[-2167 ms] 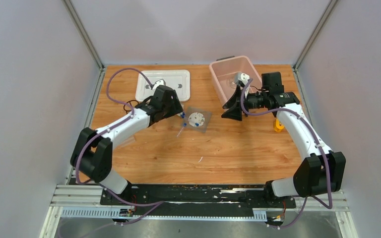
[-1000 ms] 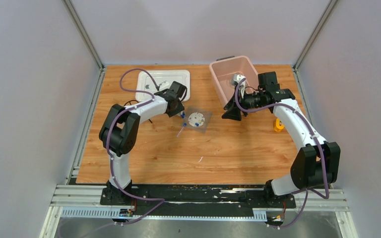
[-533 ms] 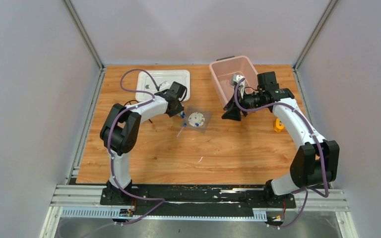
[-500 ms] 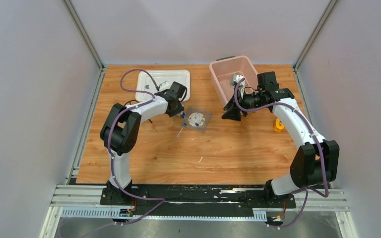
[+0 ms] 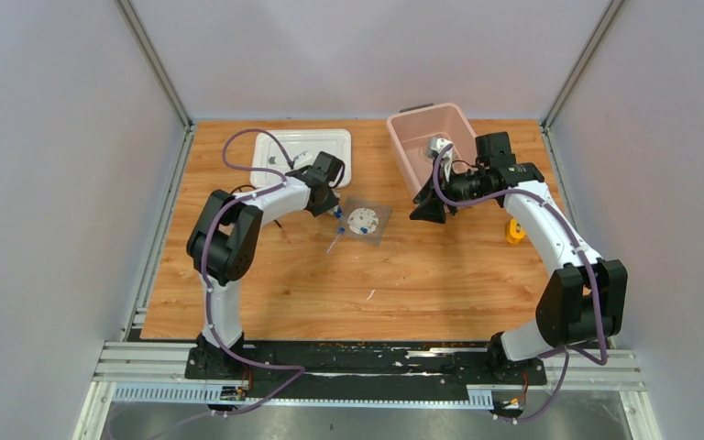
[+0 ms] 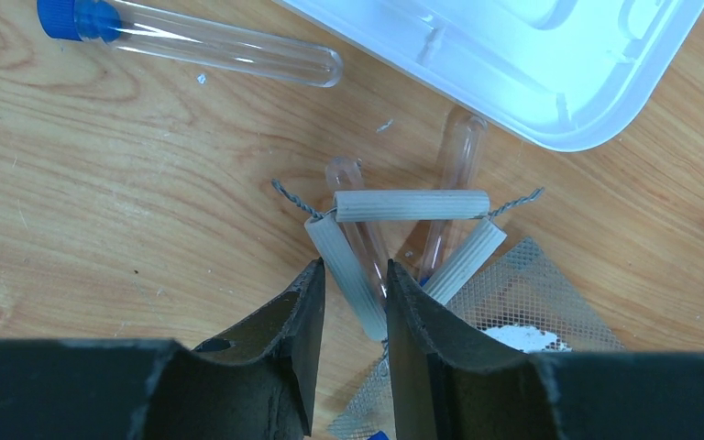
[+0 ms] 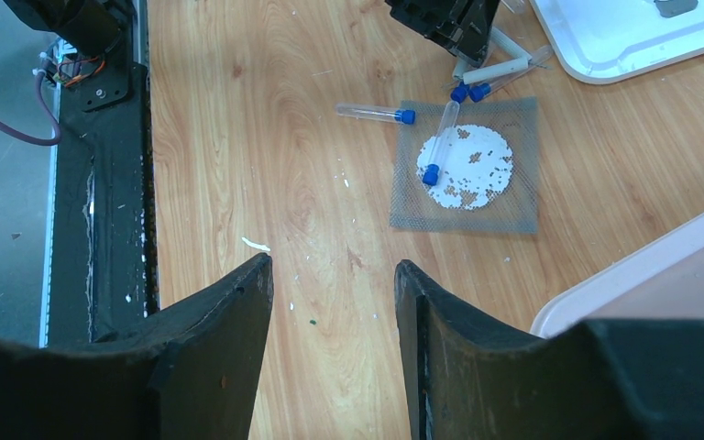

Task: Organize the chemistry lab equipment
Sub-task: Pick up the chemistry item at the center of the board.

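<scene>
Four tiny blue-capped tubes lie unsorted at twelve o'clock; my left pincer straddles the small triangle, grip unclear, my right pincer gapes empty.

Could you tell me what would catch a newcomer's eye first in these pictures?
The left gripper straddles one side of the small triangle, beside the white lid. Next to it, blue-capped tubes lie on and around a mesh square with a white disc; the right gripper hangs open by the pink bin.
</scene>
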Robot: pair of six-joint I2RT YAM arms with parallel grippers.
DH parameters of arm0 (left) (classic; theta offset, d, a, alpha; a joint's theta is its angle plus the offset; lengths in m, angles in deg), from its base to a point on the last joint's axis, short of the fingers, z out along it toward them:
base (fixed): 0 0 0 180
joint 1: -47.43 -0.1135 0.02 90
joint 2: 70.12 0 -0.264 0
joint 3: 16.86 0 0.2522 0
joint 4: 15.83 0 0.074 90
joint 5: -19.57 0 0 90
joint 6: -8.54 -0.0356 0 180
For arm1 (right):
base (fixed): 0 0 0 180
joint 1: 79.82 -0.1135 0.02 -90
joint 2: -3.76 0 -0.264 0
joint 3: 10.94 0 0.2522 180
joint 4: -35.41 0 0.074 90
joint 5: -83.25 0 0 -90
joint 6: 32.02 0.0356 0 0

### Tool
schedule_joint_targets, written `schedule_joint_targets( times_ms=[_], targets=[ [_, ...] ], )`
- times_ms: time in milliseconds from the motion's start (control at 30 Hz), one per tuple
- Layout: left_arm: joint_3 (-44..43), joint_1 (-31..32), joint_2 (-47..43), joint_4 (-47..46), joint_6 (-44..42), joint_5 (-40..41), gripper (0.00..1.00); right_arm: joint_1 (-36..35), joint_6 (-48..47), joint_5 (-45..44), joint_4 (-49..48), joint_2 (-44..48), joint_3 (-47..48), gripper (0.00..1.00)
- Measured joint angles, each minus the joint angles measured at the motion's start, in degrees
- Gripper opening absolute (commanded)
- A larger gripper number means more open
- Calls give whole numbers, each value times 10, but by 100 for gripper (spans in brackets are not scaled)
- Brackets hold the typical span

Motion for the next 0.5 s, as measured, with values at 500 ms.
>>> schedule_joint_targets(
  times_ms=[500],
  targets=[
    [2,-3,5,-16,4,-4,23,0,-2,0,9,-7,0,52]
  ],
)
